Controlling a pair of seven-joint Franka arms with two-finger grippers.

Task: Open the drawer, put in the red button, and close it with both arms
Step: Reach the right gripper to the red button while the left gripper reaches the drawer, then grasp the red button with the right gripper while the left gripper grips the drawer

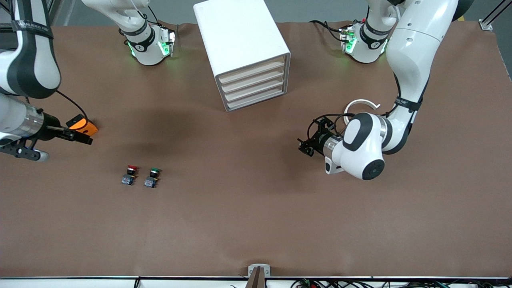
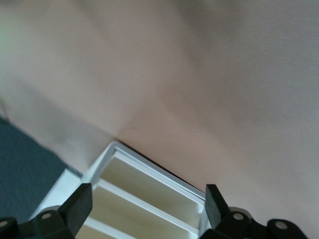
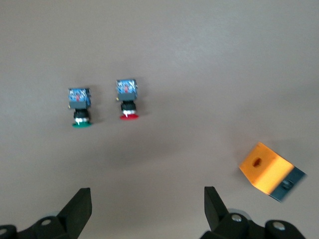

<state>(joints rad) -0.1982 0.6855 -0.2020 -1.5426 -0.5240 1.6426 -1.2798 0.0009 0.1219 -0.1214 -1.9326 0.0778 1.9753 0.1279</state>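
A brown mat covers the desk (image 1: 248,208) from edge to edge, creased faintly and shadowed under the arms. Along its camera-side edge runs a white rail with tangled cables. A white cabinet (image 1: 240,36) stands between the two arm bases, its four beige fronts all flush; the drawer (image 1: 252,69) on top is closed. The red button (image 1: 130,175) lies on its side on the bare mat toward the right arm's end, just beside a green button (image 1: 152,177) and nearer the front camera than the cabinet. An orange block (image 1: 82,127) lies farther from that camera than the buttons. The right gripper (image 3: 147,206) hangs over the mat near the block, jaws released and empty. The left gripper (image 2: 148,209) hovers over the mat facing the cabinet's fronts, jaws spread wide, holding nothing.
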